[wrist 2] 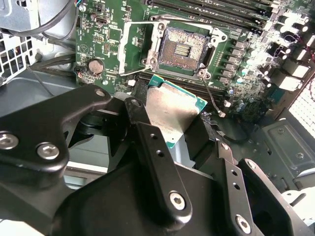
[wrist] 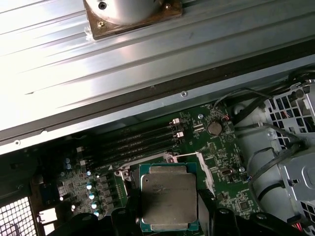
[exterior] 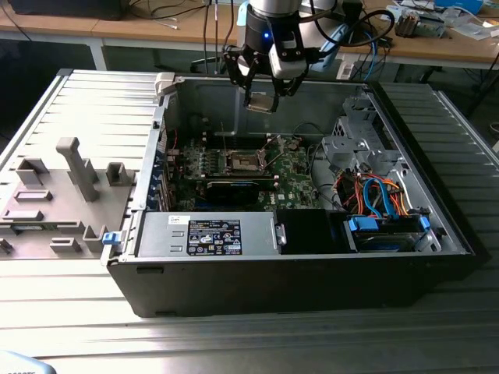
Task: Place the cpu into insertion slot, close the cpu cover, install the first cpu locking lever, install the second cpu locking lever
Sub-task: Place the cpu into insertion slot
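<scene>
I've got the cpu (exterior: pixel 260 103) pinched in the gripper (exterior: pixel 262 95), over the open case (exterior: pixel 312 280).
On the green motherboard (exterior: pixel 292 178) the insertion slot (exterior: pixel 243 161) lies bare, with the cpu cover (wrist 2: pixel 123 49) swung open beside it. Above it and slightly toward the exterior view's right, the fingers (wrist 2: pixel 139 115) are closed on the chip's edges, clear of the board.

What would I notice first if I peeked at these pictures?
Probably the silvery square cpu pinched in the black fingers, held over the open computer case. Below it, on the green motherboard, sits the empty insertion slot, with its cpu cover flipped open.
</scene>
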Tool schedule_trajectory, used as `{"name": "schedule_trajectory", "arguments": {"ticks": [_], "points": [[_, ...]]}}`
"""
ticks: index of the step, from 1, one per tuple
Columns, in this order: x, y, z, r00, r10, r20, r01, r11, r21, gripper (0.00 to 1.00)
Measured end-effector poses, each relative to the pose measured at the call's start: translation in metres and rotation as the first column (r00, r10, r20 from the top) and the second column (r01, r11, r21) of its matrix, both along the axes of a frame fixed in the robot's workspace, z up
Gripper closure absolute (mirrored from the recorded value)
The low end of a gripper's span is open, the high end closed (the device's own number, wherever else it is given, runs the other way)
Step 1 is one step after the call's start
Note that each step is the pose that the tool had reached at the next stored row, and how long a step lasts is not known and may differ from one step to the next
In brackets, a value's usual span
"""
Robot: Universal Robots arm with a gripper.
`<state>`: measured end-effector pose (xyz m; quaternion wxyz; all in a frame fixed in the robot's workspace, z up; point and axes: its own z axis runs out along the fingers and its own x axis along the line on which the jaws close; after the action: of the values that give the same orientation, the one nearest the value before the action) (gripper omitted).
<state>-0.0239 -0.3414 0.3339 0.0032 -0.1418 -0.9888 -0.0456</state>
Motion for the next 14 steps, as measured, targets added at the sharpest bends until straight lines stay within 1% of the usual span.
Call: {"name": "schedule_trajectory", "arguments": {"ticks": [14], "points": [[0.0, 0.0, -0.0001, 0.9995, -0.031, 0.0, 0.031, 0.9995, 0.0001, 0.45]]}}
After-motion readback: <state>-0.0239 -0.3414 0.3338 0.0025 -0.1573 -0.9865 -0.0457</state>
